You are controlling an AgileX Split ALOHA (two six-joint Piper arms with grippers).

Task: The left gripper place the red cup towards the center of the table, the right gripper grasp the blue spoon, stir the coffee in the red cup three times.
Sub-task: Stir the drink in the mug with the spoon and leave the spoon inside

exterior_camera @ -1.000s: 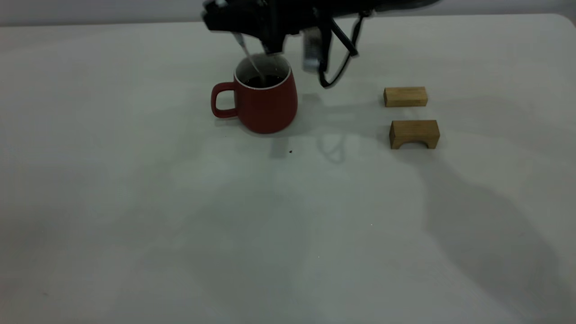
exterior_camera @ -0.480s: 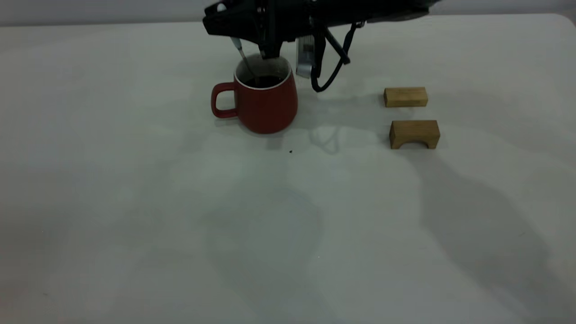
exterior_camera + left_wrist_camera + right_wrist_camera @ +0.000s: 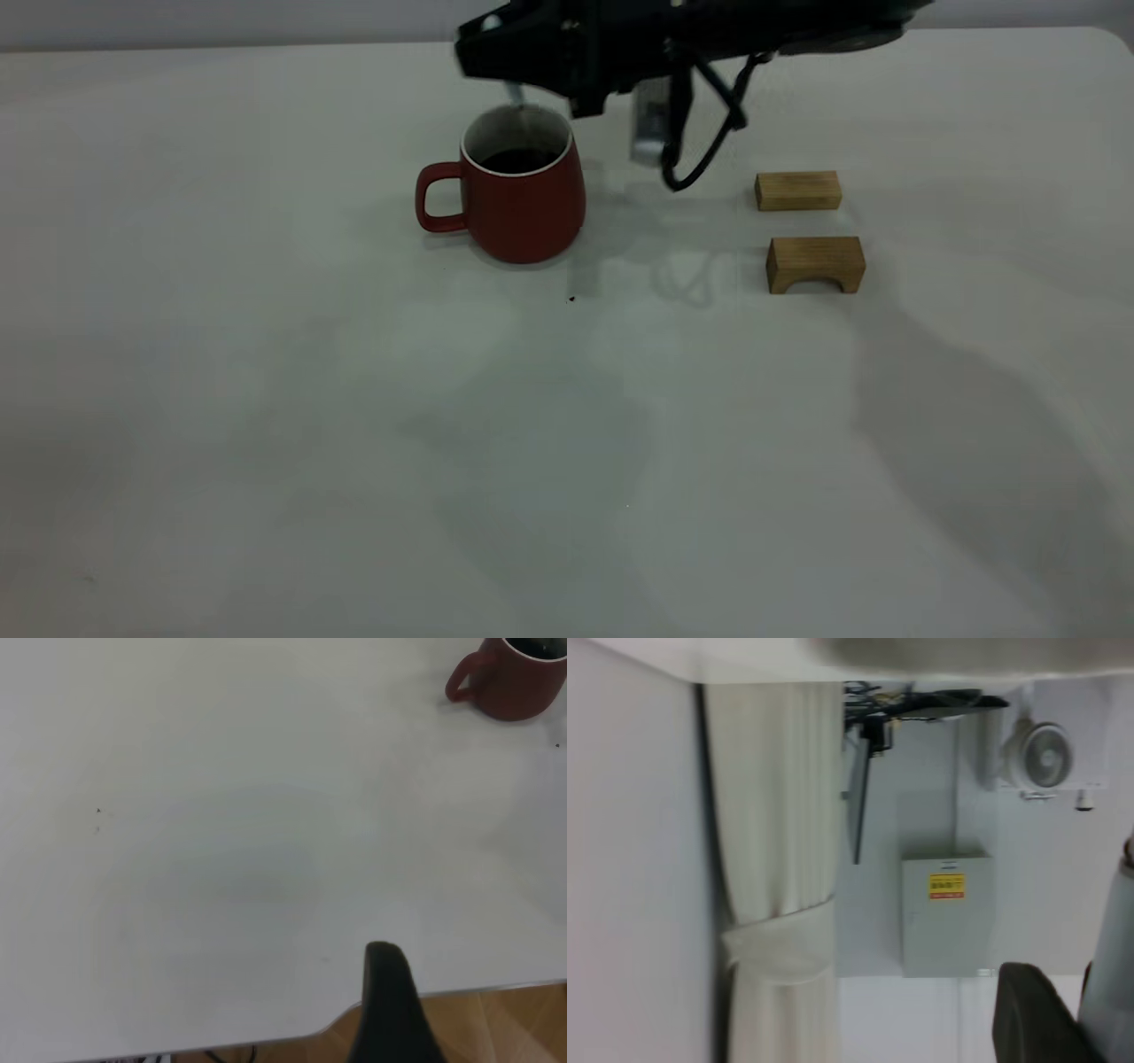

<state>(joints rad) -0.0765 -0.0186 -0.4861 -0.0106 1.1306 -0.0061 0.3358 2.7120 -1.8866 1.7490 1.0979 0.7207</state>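
Note:
The red cup (image 3: 523, 208) stands on the table (image 3: 354, 399), handle toward the left, with dark coffee (image 3: 518, 160) inside. My right gripper (image 3: 498, 60) hovers just above and behind the cup's rim, shut on the blue spoon (image 3: 512, 92). Only the spoon's grey neck shows below the gripper, reaching down into the cup. In the right wrist view the pale spoon handle (image 3: 1109, 966) lies against a dark finger (image 3: 1032, 1019). The left wrist view shows the cup (image 3: 518, 682) far off and one black finger (image 3: 390, 1010) over the table's edge.
Two wooden blocks lie right of the cup: a plain bar (image 3: 797, 190) and an arched one (image 3: 815, 263). A black cable loop (image 3: 700, 151) hangs from the right arm between cup and blocks. A tiny dark speck (image 3: 571, 299) marks the table.
The right gripper has shifted to the right. The spoon, which was dipped in the coffee, still reaches down inside the cup.

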